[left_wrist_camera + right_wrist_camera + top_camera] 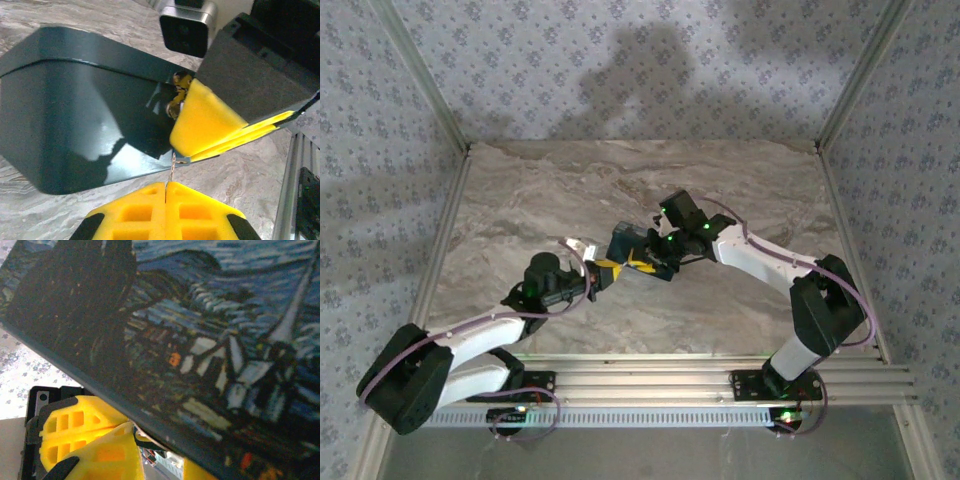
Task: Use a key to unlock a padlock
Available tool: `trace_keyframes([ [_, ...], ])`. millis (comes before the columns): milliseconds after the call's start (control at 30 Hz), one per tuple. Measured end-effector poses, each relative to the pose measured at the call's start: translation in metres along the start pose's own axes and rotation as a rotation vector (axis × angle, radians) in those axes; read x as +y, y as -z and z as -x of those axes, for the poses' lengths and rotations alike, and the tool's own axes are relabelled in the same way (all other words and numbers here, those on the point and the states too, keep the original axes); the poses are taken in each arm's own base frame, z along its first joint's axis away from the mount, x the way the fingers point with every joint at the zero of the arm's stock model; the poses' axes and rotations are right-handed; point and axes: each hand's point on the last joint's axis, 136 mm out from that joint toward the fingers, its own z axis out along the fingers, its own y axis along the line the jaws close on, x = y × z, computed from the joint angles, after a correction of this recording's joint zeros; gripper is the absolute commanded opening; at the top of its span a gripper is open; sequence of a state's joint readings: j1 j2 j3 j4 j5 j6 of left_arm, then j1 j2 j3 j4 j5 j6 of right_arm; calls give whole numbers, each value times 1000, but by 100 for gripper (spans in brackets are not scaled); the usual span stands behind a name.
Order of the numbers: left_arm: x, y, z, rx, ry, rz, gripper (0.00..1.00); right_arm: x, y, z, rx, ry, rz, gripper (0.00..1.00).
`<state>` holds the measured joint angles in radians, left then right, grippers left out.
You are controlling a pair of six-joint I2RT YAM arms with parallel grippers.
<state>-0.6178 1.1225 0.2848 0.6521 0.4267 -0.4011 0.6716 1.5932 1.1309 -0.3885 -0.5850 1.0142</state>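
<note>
Left pincer (165, 186) was clenched, pinching the key (173, 167) upright at its fingertips, just below the box (75, 110). Right pincer (640, 264) was clamped on the padlock at the box edge, mid-surface (720, 180). Padlock (176, 95) seemed to be the small glinting piece on the box beside the right finger; detail unclear.

key (173, 167) is a thin pale metal sliver, upright, pinched in the closed-up left pincer (165, 184), tip pointing 12 o'clock. padlock (176, 97) is just a small brassy blob on the box (75, 110) edge above it, half hidden.
</note>
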Motion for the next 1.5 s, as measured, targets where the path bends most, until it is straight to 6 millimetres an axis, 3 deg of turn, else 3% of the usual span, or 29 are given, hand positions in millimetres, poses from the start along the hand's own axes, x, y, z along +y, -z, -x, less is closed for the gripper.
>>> trace_keyframes([
  [567,4,-5,-21,41,-41,18,0,-2,0,-1,2,-5,-6,0],
  [1233,-4,-10,-18,20,-71,-21,0,-2,0,0,2,-5,-5,0],
  [1500,2,-14,-28,48,-54,-10,0,-2,0,0,2,-5,-5,0],
])
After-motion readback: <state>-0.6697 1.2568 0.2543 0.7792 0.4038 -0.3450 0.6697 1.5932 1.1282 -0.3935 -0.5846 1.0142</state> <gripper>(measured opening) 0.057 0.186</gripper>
